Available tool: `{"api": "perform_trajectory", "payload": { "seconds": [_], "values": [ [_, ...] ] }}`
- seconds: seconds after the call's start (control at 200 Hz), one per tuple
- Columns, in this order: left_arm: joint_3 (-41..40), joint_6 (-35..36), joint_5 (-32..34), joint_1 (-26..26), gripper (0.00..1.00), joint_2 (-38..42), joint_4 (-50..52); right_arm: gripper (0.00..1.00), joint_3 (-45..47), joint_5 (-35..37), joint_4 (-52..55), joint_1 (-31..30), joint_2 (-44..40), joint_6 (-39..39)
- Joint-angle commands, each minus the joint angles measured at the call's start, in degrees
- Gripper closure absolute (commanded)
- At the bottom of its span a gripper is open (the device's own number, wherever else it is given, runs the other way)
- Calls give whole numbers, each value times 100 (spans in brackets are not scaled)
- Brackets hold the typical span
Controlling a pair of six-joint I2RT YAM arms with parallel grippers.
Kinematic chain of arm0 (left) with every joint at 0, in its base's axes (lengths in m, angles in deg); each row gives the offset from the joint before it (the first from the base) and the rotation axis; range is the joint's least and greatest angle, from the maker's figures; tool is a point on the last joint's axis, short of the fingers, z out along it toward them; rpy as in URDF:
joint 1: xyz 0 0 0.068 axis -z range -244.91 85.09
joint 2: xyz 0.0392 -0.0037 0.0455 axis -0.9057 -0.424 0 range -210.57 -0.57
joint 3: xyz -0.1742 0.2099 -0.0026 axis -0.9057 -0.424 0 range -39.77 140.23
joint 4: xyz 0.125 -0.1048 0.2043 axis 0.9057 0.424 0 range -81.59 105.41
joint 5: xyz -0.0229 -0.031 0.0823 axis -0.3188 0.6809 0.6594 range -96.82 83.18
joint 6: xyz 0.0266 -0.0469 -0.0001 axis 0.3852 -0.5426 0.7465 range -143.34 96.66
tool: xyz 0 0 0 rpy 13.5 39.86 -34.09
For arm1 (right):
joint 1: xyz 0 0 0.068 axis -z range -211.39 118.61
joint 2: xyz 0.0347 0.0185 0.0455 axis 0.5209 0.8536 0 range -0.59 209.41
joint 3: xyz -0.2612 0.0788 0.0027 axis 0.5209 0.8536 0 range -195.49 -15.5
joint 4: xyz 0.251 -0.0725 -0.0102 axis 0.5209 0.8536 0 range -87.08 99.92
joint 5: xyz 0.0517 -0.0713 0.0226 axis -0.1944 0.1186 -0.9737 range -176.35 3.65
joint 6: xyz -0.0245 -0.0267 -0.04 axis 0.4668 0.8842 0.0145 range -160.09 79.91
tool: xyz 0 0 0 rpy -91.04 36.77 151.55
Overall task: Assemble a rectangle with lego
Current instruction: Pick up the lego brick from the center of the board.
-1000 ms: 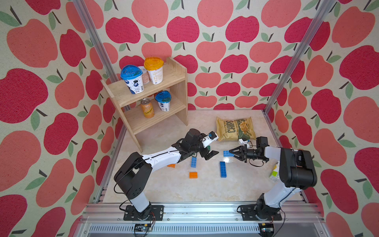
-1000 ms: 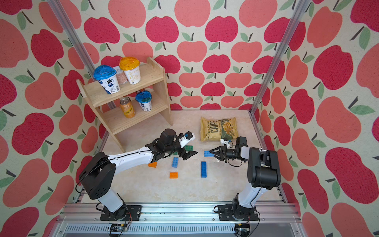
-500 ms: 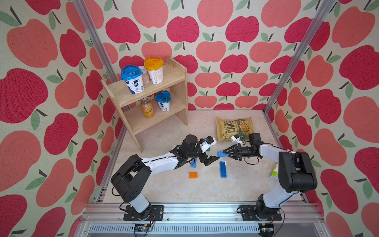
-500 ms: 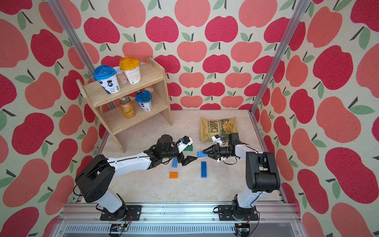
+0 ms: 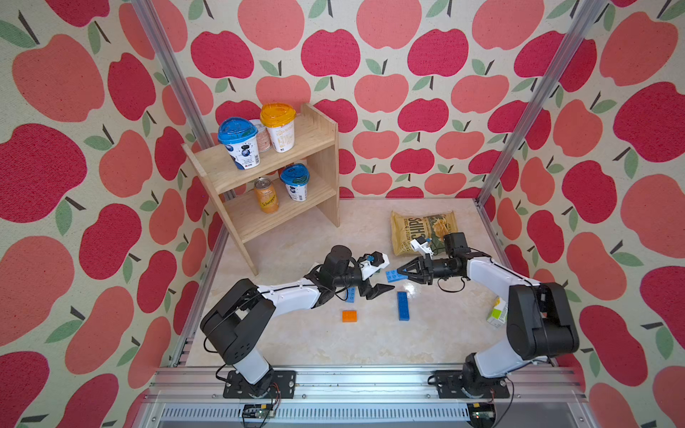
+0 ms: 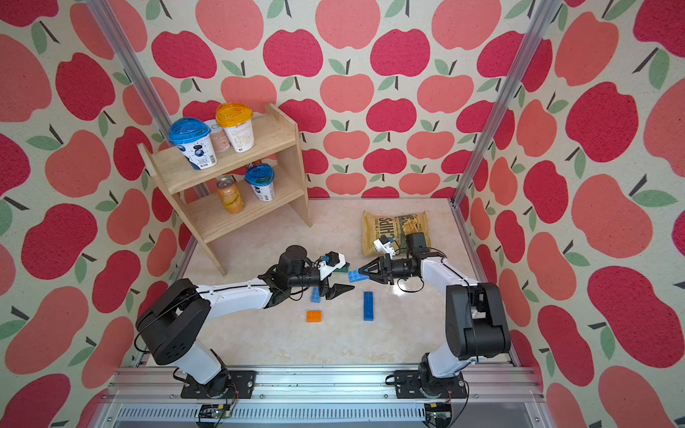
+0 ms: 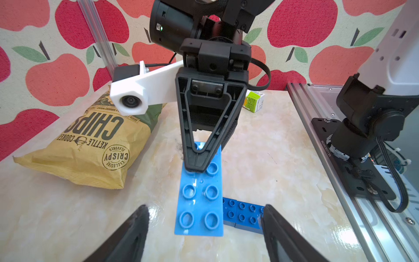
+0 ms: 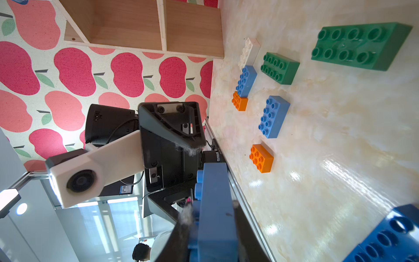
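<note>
My right gripper [image 5: 403, 273] [image 8: 213, 226] is shut on one end of a light blue 2x4 lego brick [image 5: 392, 275] [image 6: 355, 275] [image 7: 199, 199], held flat well above the table. My left gripper [image 5: 381, 278] [image 6: 346, 278] [image 7: 205, 207] faces it, open. Its fingers [image 7: 138, 224] stand on either side of the brick's free end, apart from it. A dark blue brick [image 7: 242, 217] [image 5: 403, 305] lies on the table below. In the right wrist view, green [image 8: 360, 45], white [image 8: 248, 53], blue [image 8: 273, 116] and orange [image 8: 261, 158] bricks lie loose.
A chips bag [image 5: 419, 229] lies behind the right gripper. A small green-and-white carton [image 5: 496, 313] stands by the right arm's base. A wooden shelf [image 5: 315, 148] with cups and a can fills the back left. An orange brick [image 5: 349, 315] lies in front of the left gripper.
My right gripper carried the blue brick leftward to the left gripper. The left gripper moved a little at the same height, and the brick's free end now sits between its fingers.
</note>
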Motion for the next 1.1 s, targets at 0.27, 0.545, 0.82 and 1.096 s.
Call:
{"api": "perform_trajectory", "payload": {
  "seconds": [0.27, 0.545, 0.82, 1.096],
  "values": [
    [649, 486, -21, 24, 39, -357, 700, 100, 90, -25, 125, -35, -218, -71],
    [1043, 874, 170, 115, 45, -458, 1485, 100, 57, 79, 177, -35, -155, -36],
    [1102, 782, 394, 128, 74, -450, 1496, 100, 69, 184, 222, -35, -60, 39],
    [1261, 854, 504, 68, 100, -459, 1840, 86, -44, 782, 491, 75, -248, -4]
  ]
}}
